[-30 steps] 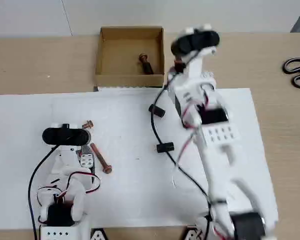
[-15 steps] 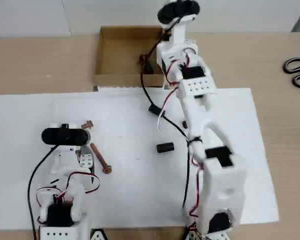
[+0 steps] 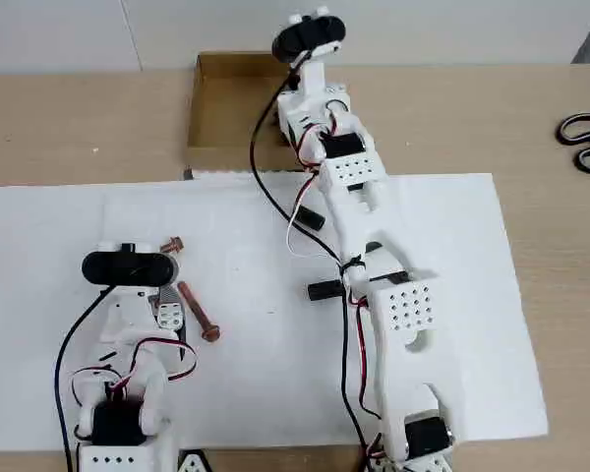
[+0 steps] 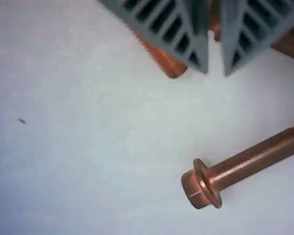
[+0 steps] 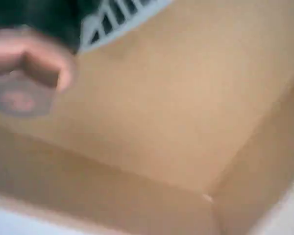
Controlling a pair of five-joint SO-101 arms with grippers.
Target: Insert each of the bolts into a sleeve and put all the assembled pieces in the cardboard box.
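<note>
The right arm [image 3: 403, 315] stretches nearly straight from 5 o'clock to the box [image 3: 193, 108] at 12. The right pincer [image 5: 71, 36], above the box floor, clamps a sleeved bolt [image 5: 24, 73]. The left arm [image 3: 138, 374] sits folded at 7 o'clock. The left pincer [image 4: 214, 68], closed to a slit and empty, hangs over one bolt [image 4: 161, 58], with a second bolt [image 4: 206, 183] nearby.

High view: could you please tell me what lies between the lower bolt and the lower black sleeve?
Bare white paper; nothing lies between the bolt and the sleeve in the high view.
</note>
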